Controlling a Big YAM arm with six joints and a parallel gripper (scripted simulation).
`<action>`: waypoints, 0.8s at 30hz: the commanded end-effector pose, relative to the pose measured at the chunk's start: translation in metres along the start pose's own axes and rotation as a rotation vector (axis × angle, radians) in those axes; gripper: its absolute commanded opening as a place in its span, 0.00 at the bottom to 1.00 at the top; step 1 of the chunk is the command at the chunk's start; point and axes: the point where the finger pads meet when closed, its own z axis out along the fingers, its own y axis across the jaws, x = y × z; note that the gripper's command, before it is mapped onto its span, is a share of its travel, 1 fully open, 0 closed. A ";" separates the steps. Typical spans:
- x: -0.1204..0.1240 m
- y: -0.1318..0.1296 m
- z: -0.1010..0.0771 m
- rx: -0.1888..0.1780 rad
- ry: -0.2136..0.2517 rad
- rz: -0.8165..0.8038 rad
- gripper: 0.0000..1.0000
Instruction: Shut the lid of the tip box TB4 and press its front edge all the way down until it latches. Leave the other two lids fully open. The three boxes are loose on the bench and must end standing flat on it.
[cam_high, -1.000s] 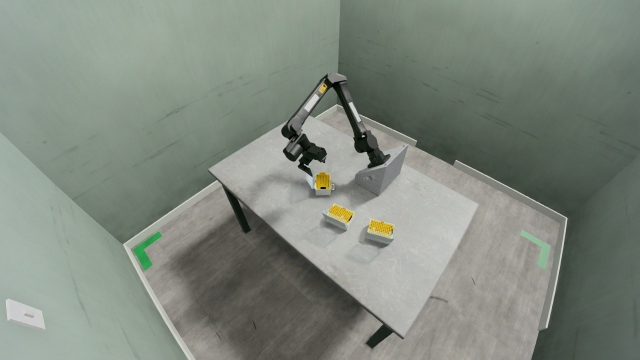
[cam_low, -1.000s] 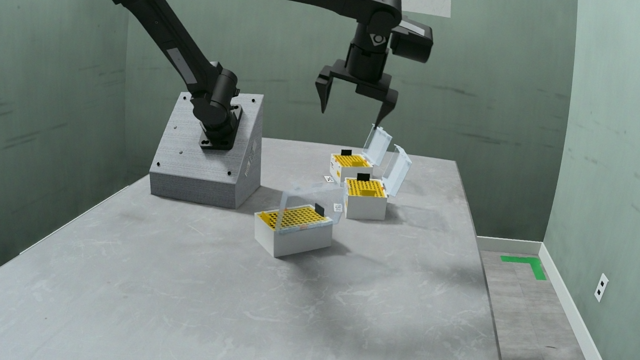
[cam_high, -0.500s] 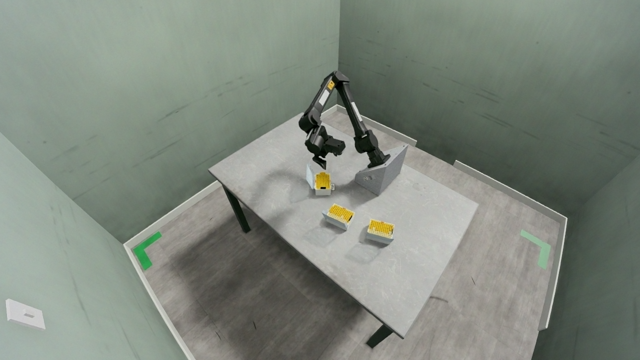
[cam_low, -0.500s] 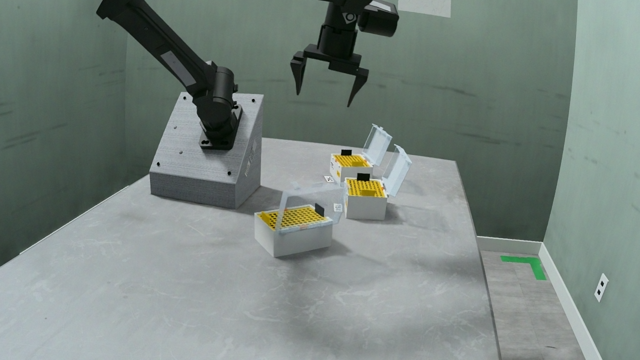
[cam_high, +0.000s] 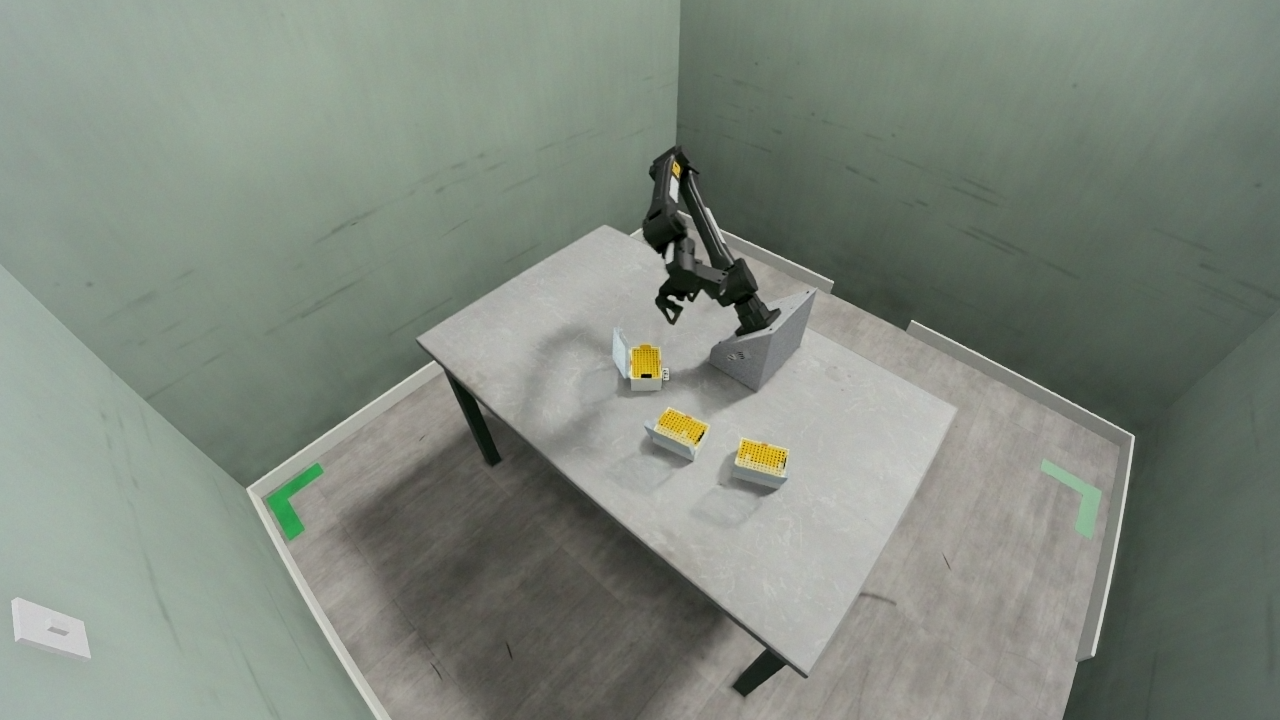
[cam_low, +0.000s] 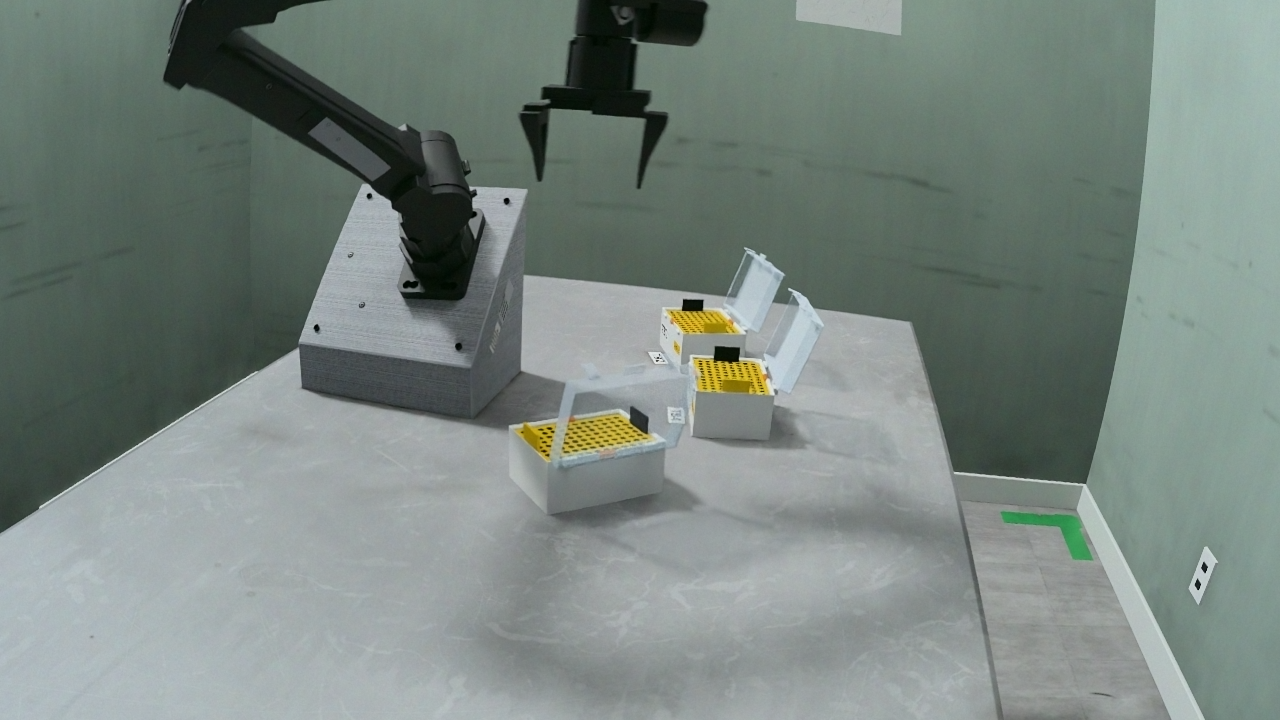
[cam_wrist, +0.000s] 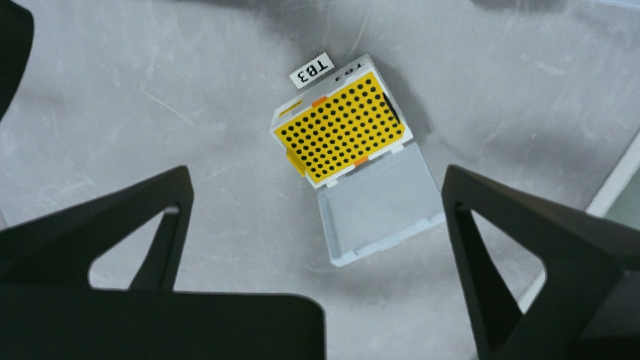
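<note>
Three white tip boxes with yellow racks stand flat on the grey bench (cam_high: 805, 555) (cam_low: 268, 555), all with their lids up. The box nearest the arm's base (cam_high: 645, 365) (cam_low: 696, 329) (cam_wrist: 340, 127) has a tag reading TB3 (cam_wrist: 311, 70) beside it, and its lid (cam_low: 753, 288) (cam_wrist: 377, 205) is fully open. The middle box (cam_high: 677, 431) (cam_low: 732, 398) also has its lid (cam_low: 794, 340) open. The third box (cam_high: 761, 461) (cam_low: 586, 466) has a clear lid (cam_low: 617, 398) standing roughly upright. I cannot read which box is TB4. My gripper (cam_high: 669, 311) (cam_low: 590, 179) (cam_wrist: 317, 179) is open and empty, high above the TB3 box.
The arm's grey wedge-shaped base (cam_high: 760, 349) (cam_low: 402, 340) stands on the bench behind the boxes. The bench edge runs close past the boxes' lid side in the exterior view, with floor and a green corner mark (cam_low: 1051, 528) beyond.
</note>
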 end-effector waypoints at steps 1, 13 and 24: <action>-0.005 0.005 -0.007 0.032 0.018 0.031 1.00; -0.005 0.009 0.033 0.031 0.013 0.040 1.00; -0.004 0.009 0.078 0.030 0.016 0.040 1.00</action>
